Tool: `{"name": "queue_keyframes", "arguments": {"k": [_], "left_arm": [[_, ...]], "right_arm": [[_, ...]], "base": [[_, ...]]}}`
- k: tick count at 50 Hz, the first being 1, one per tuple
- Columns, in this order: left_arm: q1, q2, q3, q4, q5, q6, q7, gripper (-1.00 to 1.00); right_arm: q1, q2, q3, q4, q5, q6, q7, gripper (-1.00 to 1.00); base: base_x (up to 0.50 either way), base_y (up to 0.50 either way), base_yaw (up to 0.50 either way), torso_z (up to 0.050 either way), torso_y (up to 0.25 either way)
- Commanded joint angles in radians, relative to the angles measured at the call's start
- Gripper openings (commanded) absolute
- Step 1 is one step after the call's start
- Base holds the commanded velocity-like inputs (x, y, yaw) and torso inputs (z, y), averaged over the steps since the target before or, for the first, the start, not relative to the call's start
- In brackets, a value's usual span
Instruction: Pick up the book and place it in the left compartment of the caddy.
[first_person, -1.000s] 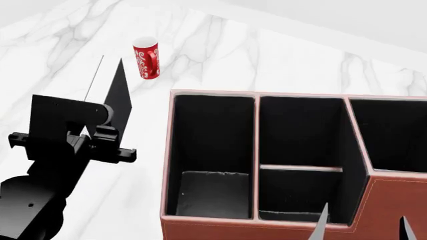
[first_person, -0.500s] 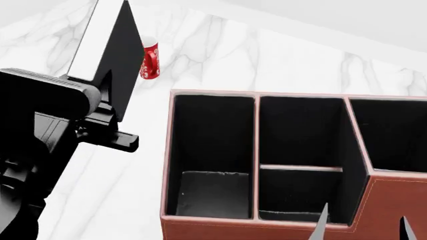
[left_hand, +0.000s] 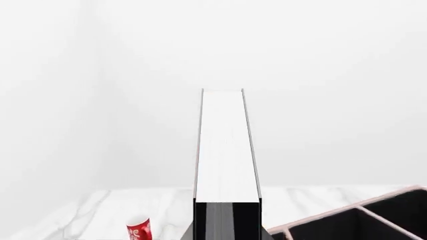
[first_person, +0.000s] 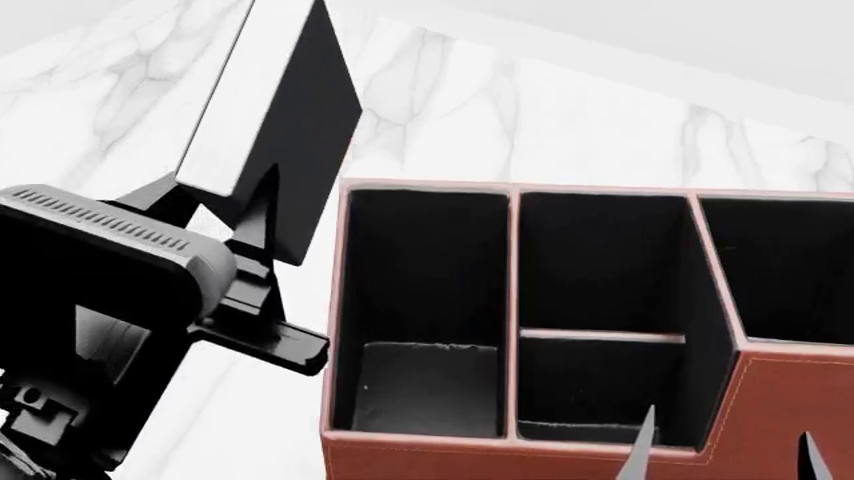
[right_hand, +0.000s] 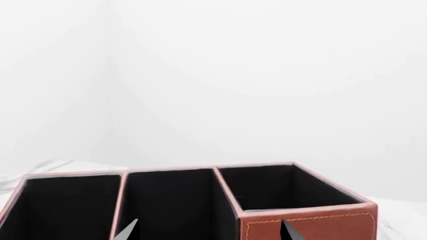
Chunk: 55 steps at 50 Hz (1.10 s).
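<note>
One book (first_person: 274, 110) is being held aloft, clenched in the left gripper (first_person: 254, 215), its long axis upright, with the caddy's (first_person: 534, 455) left compartment (first_person: 420, 290) lying at four o'clock.

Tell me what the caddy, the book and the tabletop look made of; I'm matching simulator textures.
The caddy looks like reddish-brown leather or faux leather, with stitched edges, pale pink rims and matte black lining. The book, held in the left gripper, shows matte black hard covers and white paper page edges. The tabletop looks like polished white marble with grey veins.
</note>
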Motion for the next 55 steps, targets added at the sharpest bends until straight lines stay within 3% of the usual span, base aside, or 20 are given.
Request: {"name": "queue_keyframes", "arguments": {"k": [1,9,33,55], "left_arm": [[0.032,0.060,0.008,0.004,0.025,0.086,-0.089,-1.00],[0.062,0.071,0.058,-0.015,-0.046,0.120,-0.233,-1.00],[0.107,0.068,0.188,-0.259,-0.238,0.297,-0.459,-1.00],[0.045,0.055,0.249,-0.591,-0.293,0.488,-0.445,-1.00]], "right_arm": [[-0.004,-0.016,0.028,-0.012,0.003,0.003,-0.030,1.00],[-0.005,-0.014,0.026,-0.014,0.004,0.002,-0.028,1.00],[-0.008,-0.007,0.026,-0.015,0.010,-0.004,-0.025,1.00],[-0.002,-0.005,0.019,-0.003,0.014,-0.009,-0.024,1.00]], "base": [[0.00,0.00,0.00,0.000,0.000],[0.00,0.00,0.00,0.000,0.001],[0.00,0.00,0.00,0.001,0.002],[0.00,0.00,0.00,0.000,0.001]]}}
